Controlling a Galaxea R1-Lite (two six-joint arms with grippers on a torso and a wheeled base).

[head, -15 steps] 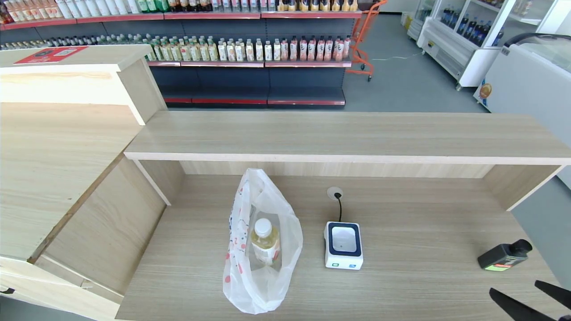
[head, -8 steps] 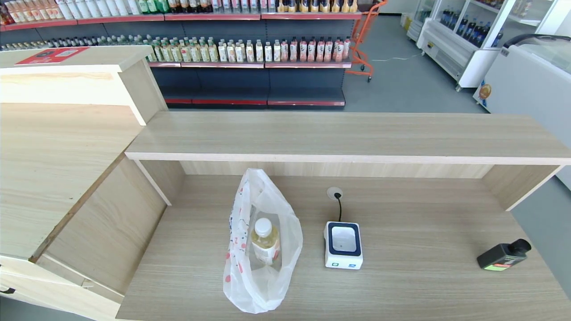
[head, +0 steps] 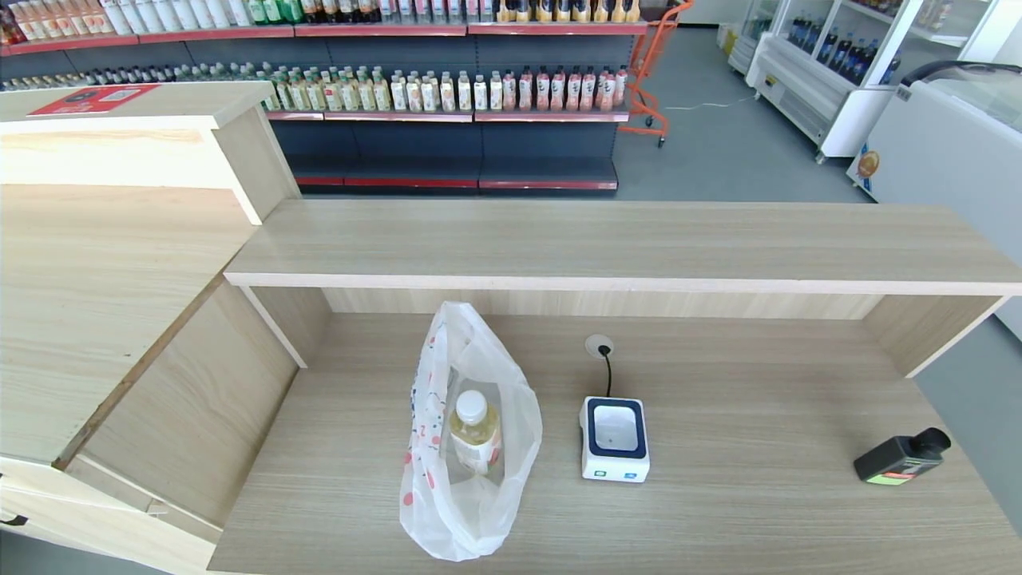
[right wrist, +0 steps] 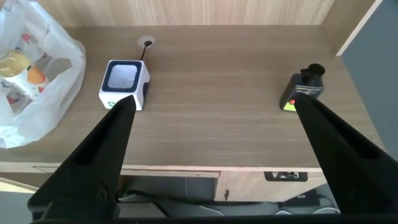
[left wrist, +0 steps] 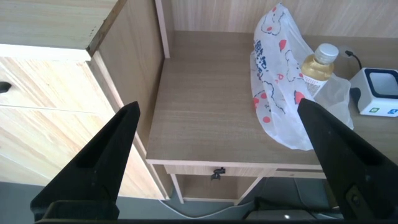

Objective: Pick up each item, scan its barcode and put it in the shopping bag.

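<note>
One bottle [head: 474, 431] already stood in the shopping bag [head: 431, 511], beside the scanner [head: 613, 438]. A black bottle [head: 901, 458] lay unscanned at the counter's [head: 718, 519] right end (well apart from the scanner). The left gripper [left wrist: 217, 115] and the right gripper [right wrist: 214, 102] hung open, empty. The next move, in my judgement, was for the right gripper to reach down and grasp that black bottle.

Scanner [head: 614, 438] — open counter [head: 750, 447] — black bottle [head: 902, 458]
</note>
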